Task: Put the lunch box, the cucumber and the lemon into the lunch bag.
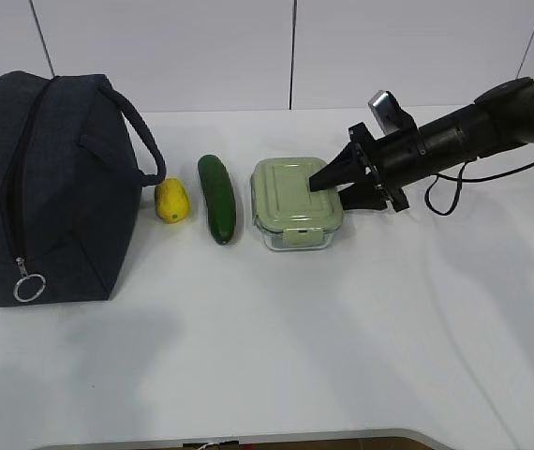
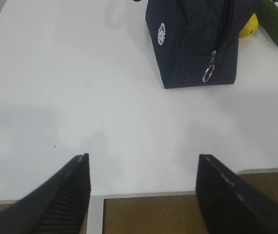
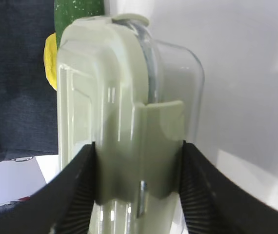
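Ribbed black pads (image 3: 70, 195) of my right claw (image 3: 136, 187) stand one on each side of the lunch box (image 3: 124, 112), flanking the snap tab of its pale green lid; they have closed on it, so I count the box as gripped. From the exterior view the box (image 1: 297, 202) sits flat on the white tabletop (image 1: 342, 337), with the cucumber (image 1: 217, 198) just beside it to the left, the lemon (image 1: 172, 201) beyond that, and the lunch bag (image 1: 51, 187) at the far left, its zipper shut and the silver ring pull hanging low. My left claw (image 2: 144, 195) hangs wide and empty over the near edge of the tabletop, well apart from everything. The chief risks, as I judge them: the box wall is smooth clear glass with rounded corners, so a grip taken only on the lid's tab could slip or pop the latch; a skewed move could shove the box into the cucumber, which is smooth, cylindrical and apt to roll into the lemon. Soft navy fabric may sag, and the closed zipper bars entry.
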